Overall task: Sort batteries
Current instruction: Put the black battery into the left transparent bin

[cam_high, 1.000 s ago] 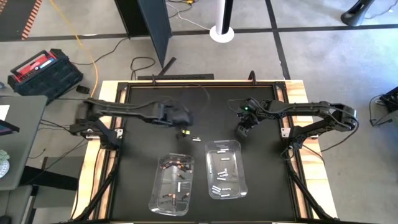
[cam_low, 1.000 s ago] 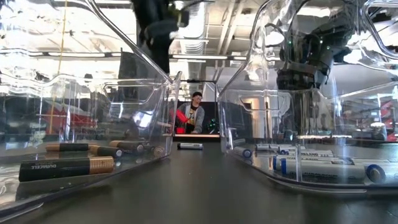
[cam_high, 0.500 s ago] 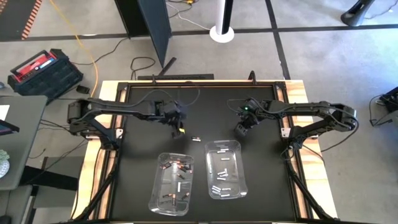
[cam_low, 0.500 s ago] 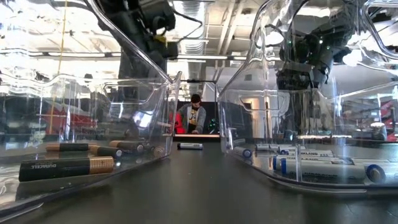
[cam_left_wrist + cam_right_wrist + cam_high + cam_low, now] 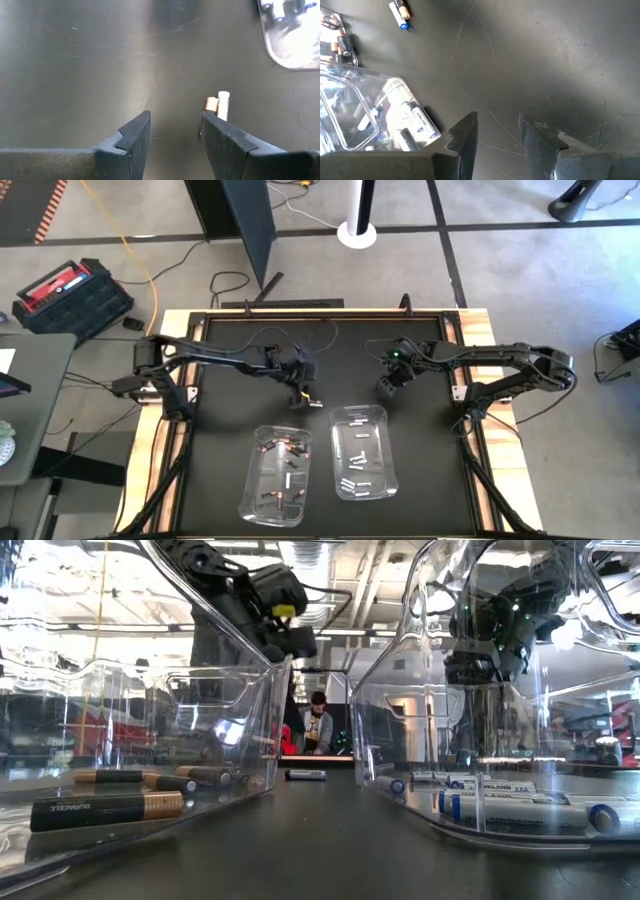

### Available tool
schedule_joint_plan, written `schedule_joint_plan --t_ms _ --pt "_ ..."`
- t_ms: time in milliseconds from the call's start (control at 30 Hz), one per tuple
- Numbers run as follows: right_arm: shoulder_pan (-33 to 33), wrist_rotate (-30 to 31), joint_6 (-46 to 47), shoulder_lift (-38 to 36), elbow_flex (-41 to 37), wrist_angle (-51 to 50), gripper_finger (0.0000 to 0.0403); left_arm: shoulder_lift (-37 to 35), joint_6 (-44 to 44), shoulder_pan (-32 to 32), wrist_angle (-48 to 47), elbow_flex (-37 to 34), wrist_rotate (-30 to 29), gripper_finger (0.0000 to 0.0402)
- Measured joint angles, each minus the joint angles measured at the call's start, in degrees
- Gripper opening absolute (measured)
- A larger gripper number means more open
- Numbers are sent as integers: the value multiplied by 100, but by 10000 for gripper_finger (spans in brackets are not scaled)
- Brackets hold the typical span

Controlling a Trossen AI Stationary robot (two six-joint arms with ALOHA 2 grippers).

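Two loose batteries (image 5: 218, 104), one copper-tipped and one white, lie side by side on the black table mat, between the arms and just beyond the bins. My left gripper (image 5: 175, 131) hovers open over the mat next to them; they sit just off one fingertip, outside the gap. In the high view this gripper (image 5: 304, 396) is right beside them (image 5: 316, 404). My right gripper (image 5: 497, 131) hangs open over bare mat near the right bin's far end (image 5: 388, 388). The loose batteries (image 5: 400, 11) show far off in its wrist view.
Two clear bins stand near the table's front: the left bin (image 5: 250, 485) holds dark, copper-marked batteries, the right bin (image 5: 384, 465) white ones. Bare mat lies between the arms. A person (image 5: 318, 730) sits in the room beyond the table.
My left gripper has shifted a little toward the right and near side, and has come down and tipped toward the two loose batteries. The batteries and bins have not moved.
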Motion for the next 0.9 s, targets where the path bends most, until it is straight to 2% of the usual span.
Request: schedule_joint_plan --t_ms 400,533,667,900 --pt "0 2 173 0 0 141 162 845 36 -67 -180 534 24 169" --pt "0 2 177 -1 0 142 162 857 151 -190 -169 533 -50 169" --pt "0 3 177 0 0 143 162 855 279 -312 -170 536 -411 169" --pt "0 4 134 -1 0 159 162 855 258 -365 -242 535 -411 169"
